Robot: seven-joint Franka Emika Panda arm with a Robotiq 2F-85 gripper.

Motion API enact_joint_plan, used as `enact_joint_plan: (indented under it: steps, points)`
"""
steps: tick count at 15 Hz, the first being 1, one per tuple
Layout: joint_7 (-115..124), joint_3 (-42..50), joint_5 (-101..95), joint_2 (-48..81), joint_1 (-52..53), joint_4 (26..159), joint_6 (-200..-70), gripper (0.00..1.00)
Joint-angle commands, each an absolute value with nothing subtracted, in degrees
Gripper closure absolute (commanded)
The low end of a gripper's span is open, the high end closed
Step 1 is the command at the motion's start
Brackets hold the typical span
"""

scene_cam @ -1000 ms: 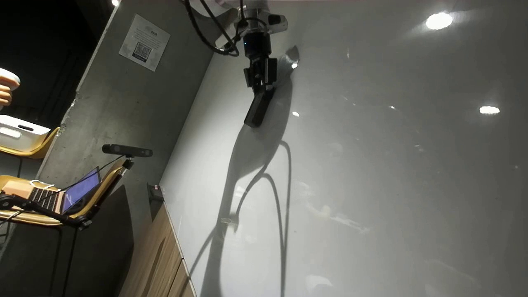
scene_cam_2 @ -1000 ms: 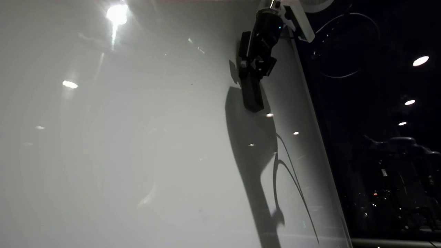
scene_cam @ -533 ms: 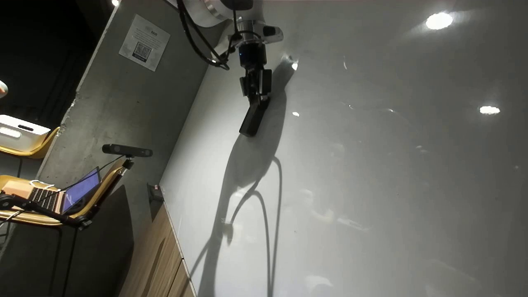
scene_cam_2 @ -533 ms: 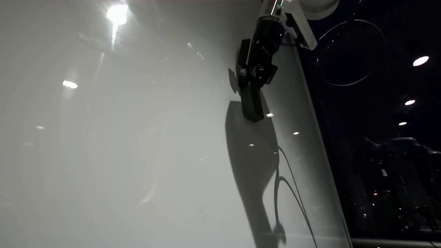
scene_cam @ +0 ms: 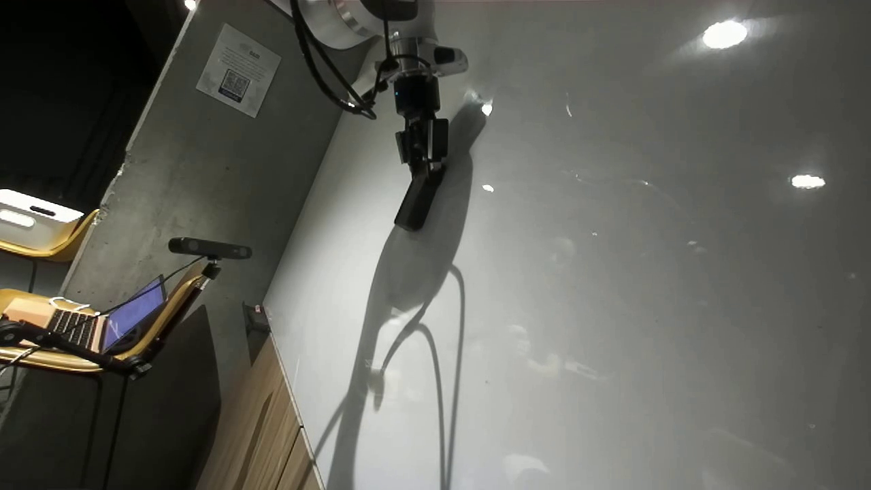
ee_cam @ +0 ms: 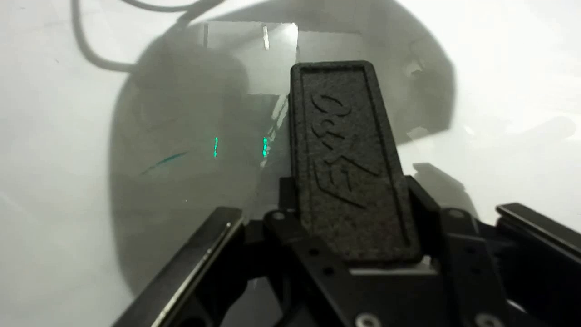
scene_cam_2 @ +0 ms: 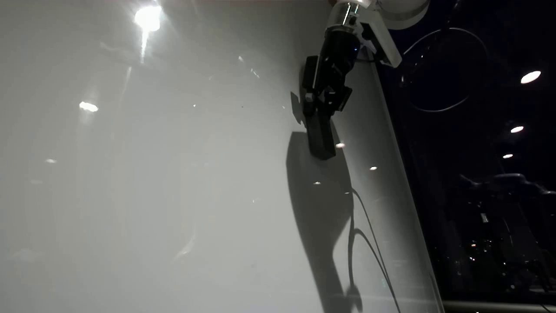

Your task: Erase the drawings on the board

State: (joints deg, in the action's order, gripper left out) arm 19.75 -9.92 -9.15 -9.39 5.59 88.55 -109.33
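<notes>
Blue-green and thin, a streak of drawing (ee_cam: 170, 159) shows on the white board (scene_cam: 646, 292), left of the black eraser (ee_cam: 347, 163) in the wrist view. Your gripper (ee_cam: 352, 197) clasps that eraser. Wiping seems well along, with this streak to go.

The wrist view looks from close behind the tool (ee_cam: 354, 200) onto the board (ee_cam: 45, 204). In an exterior view, the camera stands back, looking slantwise across the board with a grey wall (scene_cam: 197, 156) at left. In an exterior view, also set back, a dark area (scene_cam_2: 464, 139) lies at right. Both exterior views share the tool and the board around it.
</notes>
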Motion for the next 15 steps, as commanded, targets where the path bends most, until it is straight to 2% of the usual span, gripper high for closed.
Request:
enact_joint_plan:
  steps: [1, 5, 15]
  points:
    - [21.1, -9.1, -11.8, -7.4, 4.2, 88.8, -114.9, 0.68]
    - [22.2, -9.2, -13.0, -7.6, 4.1, 89.0, -114.6, 0.68]
    - [6.4, 3.5, -5.7, -8.9, -3.0, 98.2, -121.6, 0.68]
